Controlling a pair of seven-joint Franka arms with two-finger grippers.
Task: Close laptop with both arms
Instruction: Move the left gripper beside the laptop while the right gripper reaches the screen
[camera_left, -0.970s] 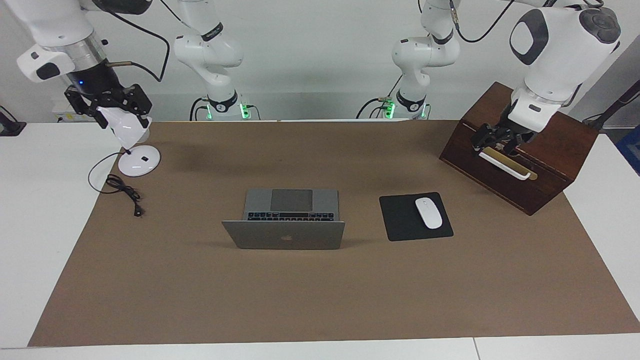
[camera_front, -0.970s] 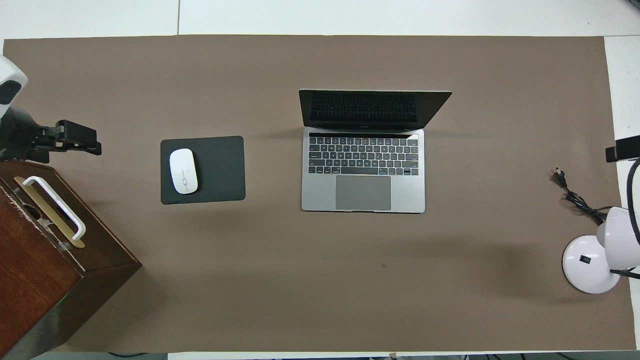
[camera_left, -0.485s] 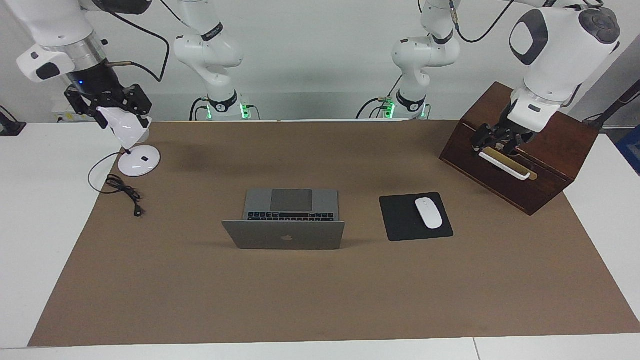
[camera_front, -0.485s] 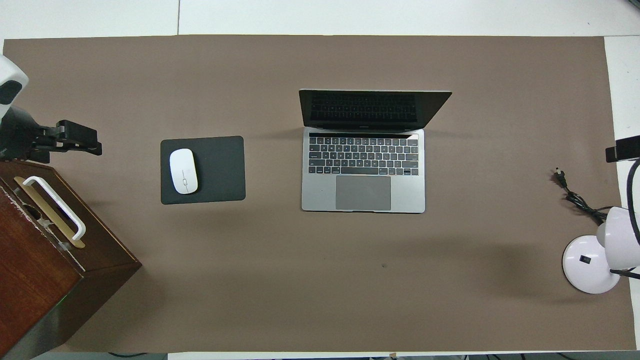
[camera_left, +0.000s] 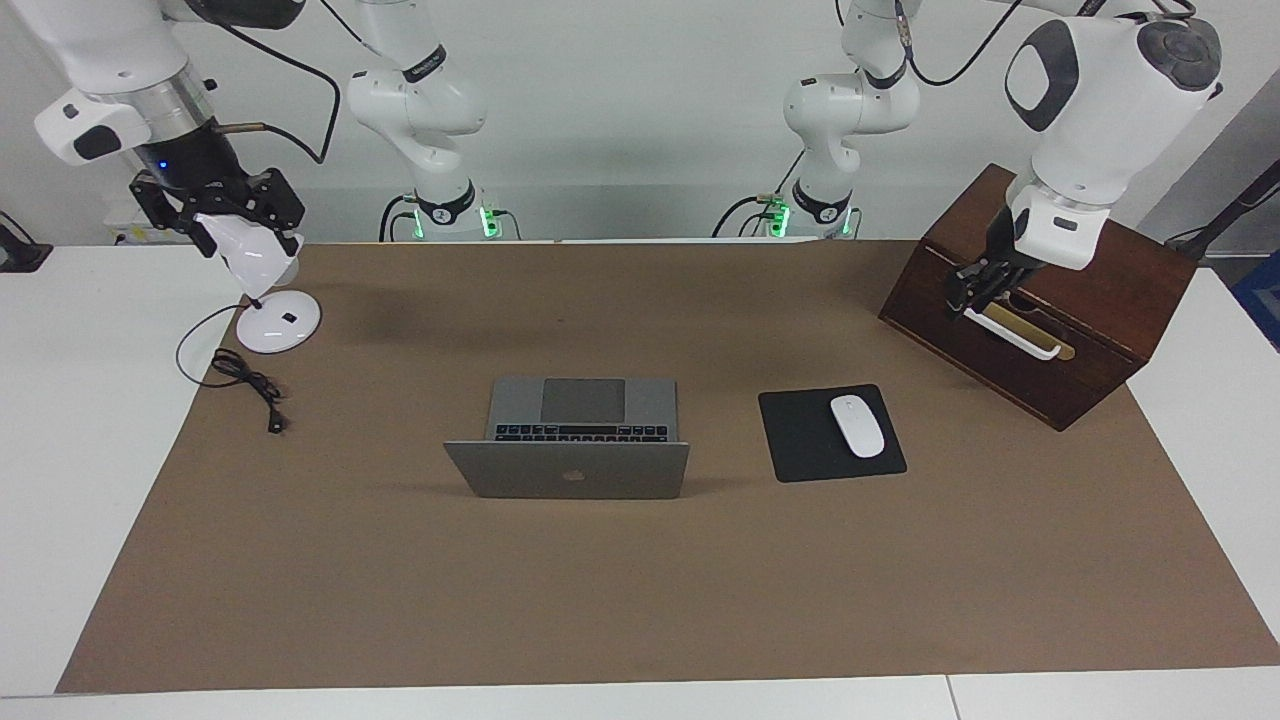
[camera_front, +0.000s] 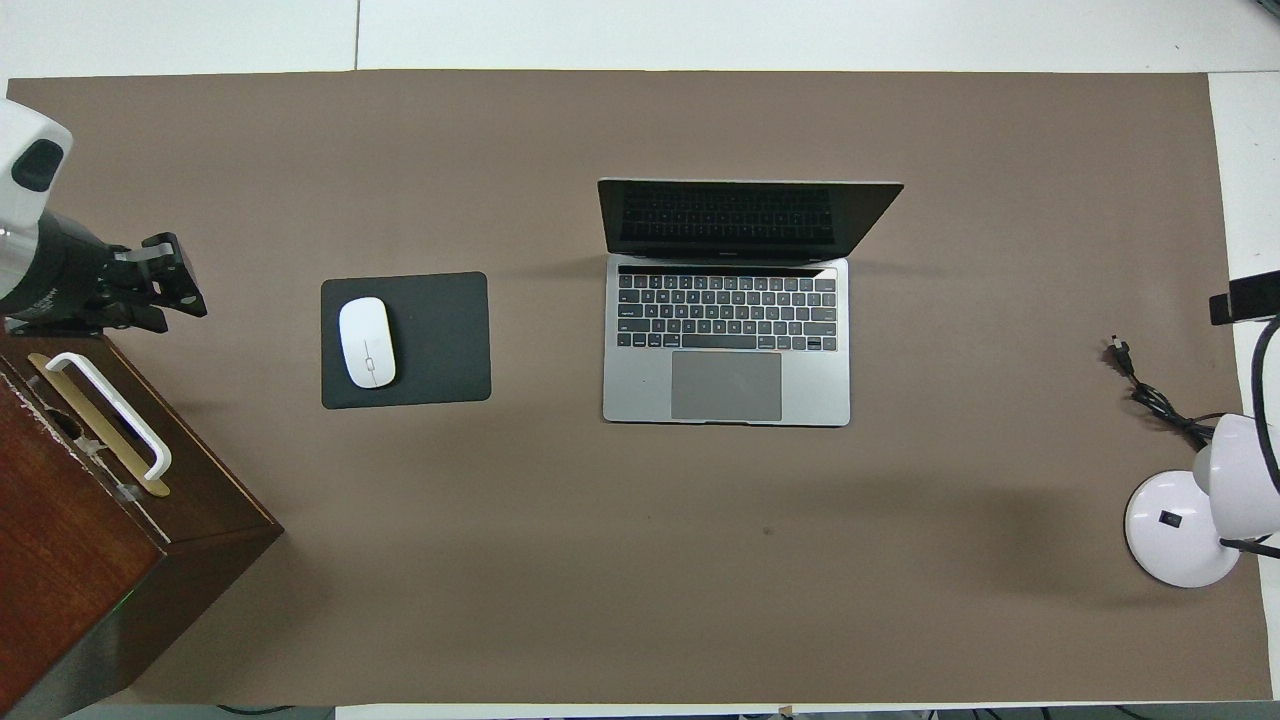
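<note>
The silver-grey laptop (camera_left: 570, 470) (camera_front: 726, 340) stands open in the middle of the brown mat, with its keyboard and trackpad toward the robots and its lid upright. My left gripper (camera_left: 975, 290) (camera_front: 175, 285) hangs just beside the wooden box (camera_left: 1040, 300), clear of its white handle (camera_left: 1010, 335). My right gripper (camera_left: 220, 210) (camera_front: 1240, 297) is raised beside the white desk lamp (camera_left: 265, 290), open and holding nothing. Both grippers are well away from the laptop.
A black mouse pad (camera_front: 440, 340) with a white mouse (camera_front: 367, 342) lies beside the laptop toward the left arm's end. The wooden box (camera_front: 90, 520) fills that corner. The lamp (camera_front: 1185, 530) and its black cable (camera_front: 1150, 395) sit at the right arm's end.
The left wrist has turned beside the box and its gripper now looks narrower. The right arm and the laptop have not moved.
</note>
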